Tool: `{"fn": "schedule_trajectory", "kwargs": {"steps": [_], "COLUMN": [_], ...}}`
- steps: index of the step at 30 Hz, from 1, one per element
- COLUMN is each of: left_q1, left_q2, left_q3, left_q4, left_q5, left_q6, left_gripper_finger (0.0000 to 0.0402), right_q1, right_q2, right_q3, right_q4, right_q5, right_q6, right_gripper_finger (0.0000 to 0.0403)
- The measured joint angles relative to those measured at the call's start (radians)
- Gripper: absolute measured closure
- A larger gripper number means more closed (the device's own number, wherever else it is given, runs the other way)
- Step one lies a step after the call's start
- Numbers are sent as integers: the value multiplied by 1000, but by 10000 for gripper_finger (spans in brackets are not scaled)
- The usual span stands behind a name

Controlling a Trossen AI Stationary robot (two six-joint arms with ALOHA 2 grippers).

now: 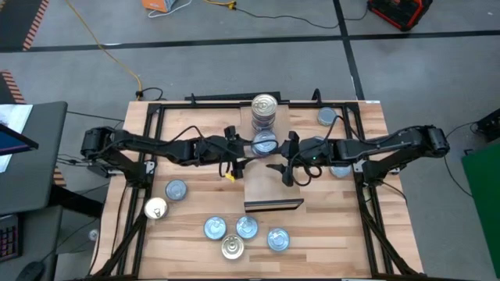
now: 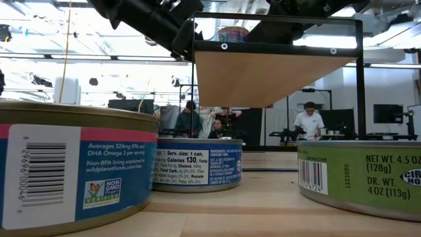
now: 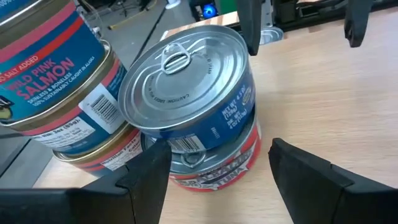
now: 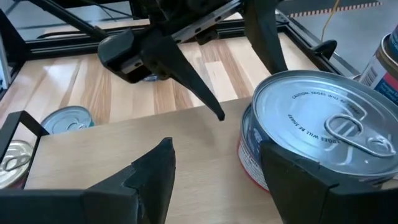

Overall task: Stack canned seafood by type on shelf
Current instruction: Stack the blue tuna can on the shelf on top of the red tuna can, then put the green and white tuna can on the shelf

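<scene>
The shelf is a light-wood board with a dark front edge, raised on a black frame in the middle of the table. At its far end stands a stack of pink-salmon tins with a gold top. Beside it a blue tin sits askew on a red-labelled tuna tin. My left gripper is open just short of this pair, its fingers on either side of the near rim. My right gripper is open over the shelf, with the blue tin beside one finger.
Loose tins lie on the striped tabletop: two at the near left, several at the near edge, one at the far right, two under the right arm. People stand in the room beyond.
</scene>
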Motion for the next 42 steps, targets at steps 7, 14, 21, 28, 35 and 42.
{"fn": "schedule_trajectory", "kwargs": {"steps": [7,14,21,28,35,42], "left_q1": [-5,15,15,-4,-59,-87], "left_q2": [-1,-3,-3,-33,-187,-190], "left_q3": [0,0,0,-1,0,0], "left_q4": [-49,-85,-76,-147,-233,-234], "left_q5": [-28,-29,-29,-32,-49,31], "left_q6": [-68,-137,-123,-99,-145,-210], "left_gripper_finger": [143,143,143,143,143,143], "right_q1": [30,15,-43,-35,-63,-208], "right_q2": [-22,-21,21,35,-81,-125], "right_q3": [76,134,134,153,176,79], "right_q4": [-49,-333,-383,-499,-741,-870], "right_q5": [17,304,337,336,332,333], "right_q6": [-24,-9,26,23,127,251], "right_gripper_finger": [137,137,137,137,137,145]}}
